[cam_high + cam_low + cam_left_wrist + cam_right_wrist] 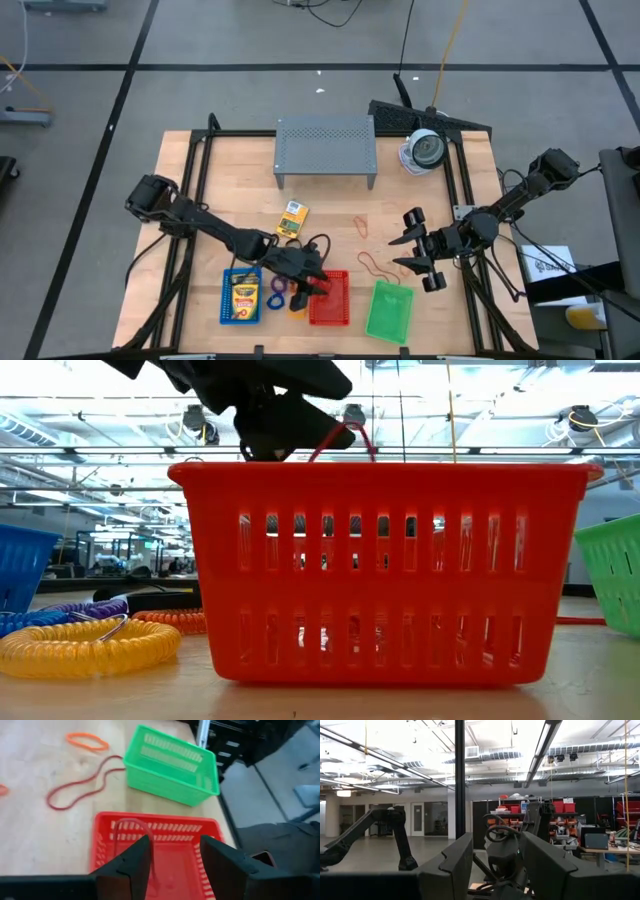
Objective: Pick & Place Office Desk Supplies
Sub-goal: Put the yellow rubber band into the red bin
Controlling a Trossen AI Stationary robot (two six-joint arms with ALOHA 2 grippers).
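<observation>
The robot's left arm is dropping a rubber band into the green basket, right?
Not quite. The left end effector is over the red basket, and the rubber band hangs into that one. The green basket sits beside it. The left wrist view shows this.

The wooden worktop (330,215) stands on a grey floor (200,40) crossed by dark tape lines. Beyond it the room opens wide, with a white ceiling (510,740) carrying exposed ducts and long strip lights. Dark shelving (580,820) holding red bins lines the far wall.
</observation>
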